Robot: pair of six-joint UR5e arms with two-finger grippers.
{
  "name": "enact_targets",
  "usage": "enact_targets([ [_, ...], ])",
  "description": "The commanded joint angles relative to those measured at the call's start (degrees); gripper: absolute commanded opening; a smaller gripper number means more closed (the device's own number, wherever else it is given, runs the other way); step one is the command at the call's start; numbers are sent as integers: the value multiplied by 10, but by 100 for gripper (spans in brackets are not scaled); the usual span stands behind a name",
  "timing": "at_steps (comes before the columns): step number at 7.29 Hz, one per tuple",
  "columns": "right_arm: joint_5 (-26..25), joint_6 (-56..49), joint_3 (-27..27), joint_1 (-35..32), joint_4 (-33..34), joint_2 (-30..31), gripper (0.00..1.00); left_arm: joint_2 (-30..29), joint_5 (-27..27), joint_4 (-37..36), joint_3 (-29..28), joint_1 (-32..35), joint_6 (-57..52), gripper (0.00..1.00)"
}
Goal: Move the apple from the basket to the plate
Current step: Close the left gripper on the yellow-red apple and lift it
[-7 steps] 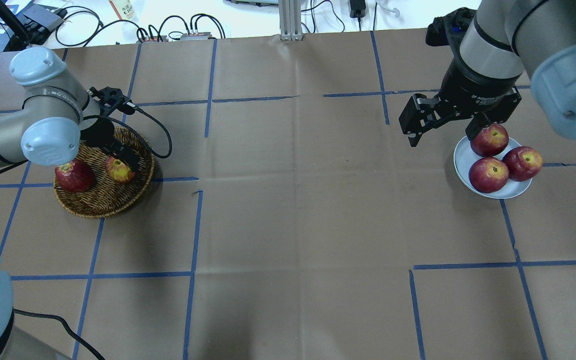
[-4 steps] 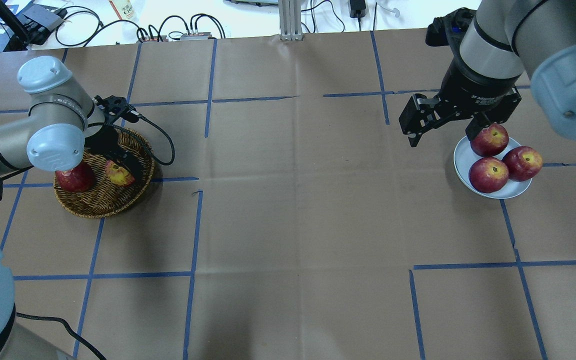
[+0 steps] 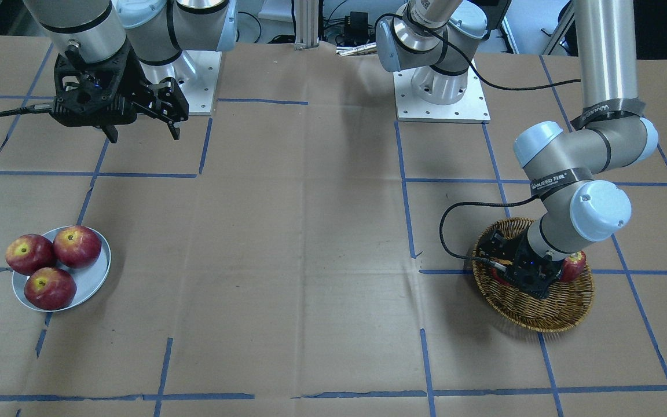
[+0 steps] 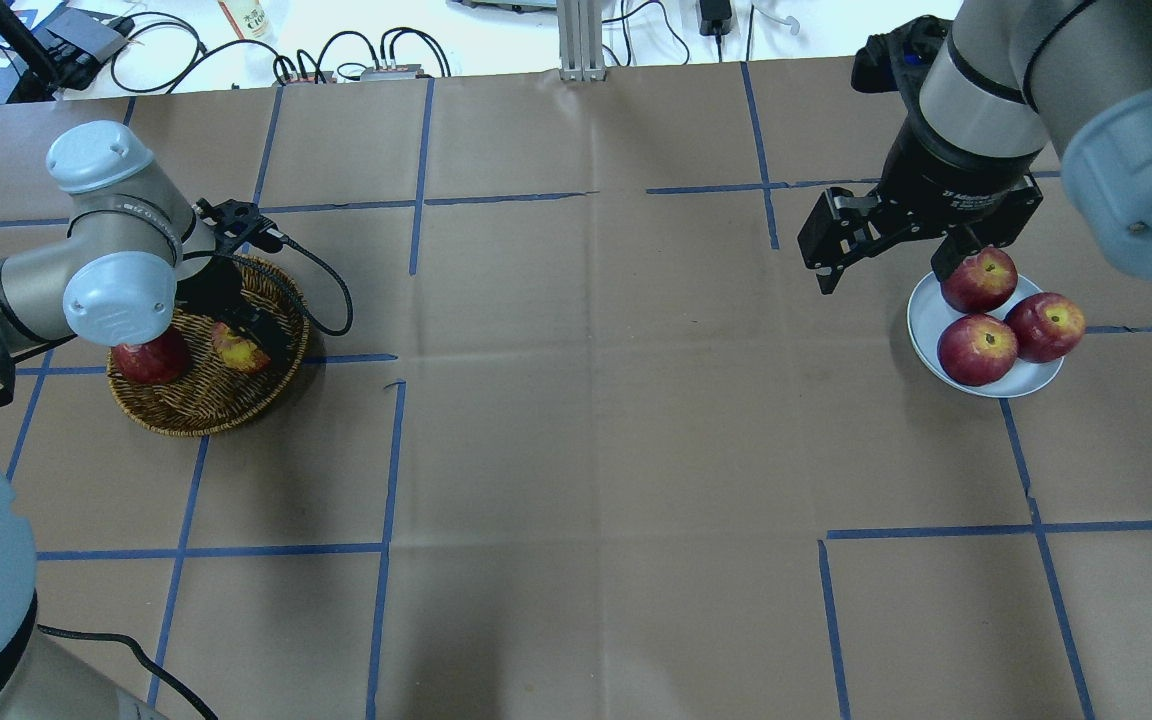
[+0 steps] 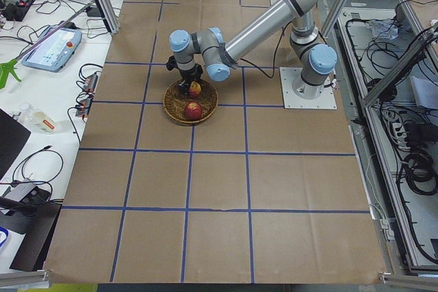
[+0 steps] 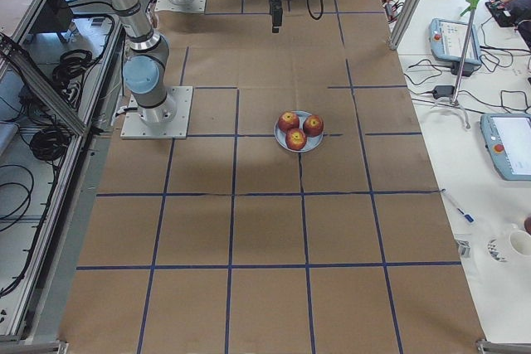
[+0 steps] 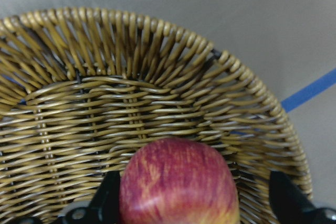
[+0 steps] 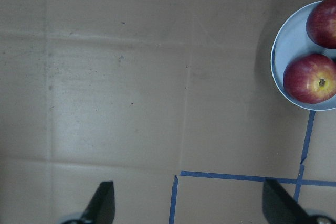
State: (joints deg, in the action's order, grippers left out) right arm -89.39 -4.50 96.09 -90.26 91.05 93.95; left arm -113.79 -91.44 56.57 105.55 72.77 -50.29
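The pale red-and-yellow apple (image 4: pixel 233 348) lies in the wicker basket (image 4: pixel 198 408) at the table's left. My left gripper (image 4: pixel 248 335) is down in the basket, open, with a finger on each side of the apple. In the left wrist view the apple (image 7: pixel 178 182) fills the space between the fingers (image 7: pixel 108 199); one finger is at its skin and the other stands a little apart. In the front-facing view the gripper (image 3: pixel 527 272) hides this apple. The pale blue-grey plate (image 4: pixel 926 318) sits at the far right. My right gripper (image 4: pixel 884 272) hangs open and empty above the table, just left of the plate.
A dark red apple (image 4: pixel 151 360) lies in the basket's left half, partly under my left arm's wrist joint (image 4: pixel 121 290). Three deep red apples (image 4: pixel 978 348) fill most of the plate. The left wrist's cable (image 4: pixel 321 270) loops beside the basket. Blue tape lines cross the brown table.
My left arm has shifted right and lowered, bringing its gripper deeper into the basket around the pale apple. The right arm and the plate's apples have not moved.
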Motion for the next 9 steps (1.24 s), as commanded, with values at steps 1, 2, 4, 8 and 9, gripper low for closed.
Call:
enact_targets([
  [1, 1, 1, 0, 0, 0, 0, 100, -1, -1, 2, -1, -15, -1, 65],
  [2, 1, 1, 0, 0, 0, 0, 100, -1, -1, 5, -3, -22, -1, 50],
  [4, 1, 1, 0, 0, 0, 0, 100, 9, -1, 7, -12, -22, 3, 32],
  [8, 1, -1, 0, 0, 0, 0, 100, 60, -1, 160, -133, 113, 187, 30],
  [9, 1, 0, 0, 0, 0, 0, 100, 51, 9, 166, -146, 157, 291, 30],
])
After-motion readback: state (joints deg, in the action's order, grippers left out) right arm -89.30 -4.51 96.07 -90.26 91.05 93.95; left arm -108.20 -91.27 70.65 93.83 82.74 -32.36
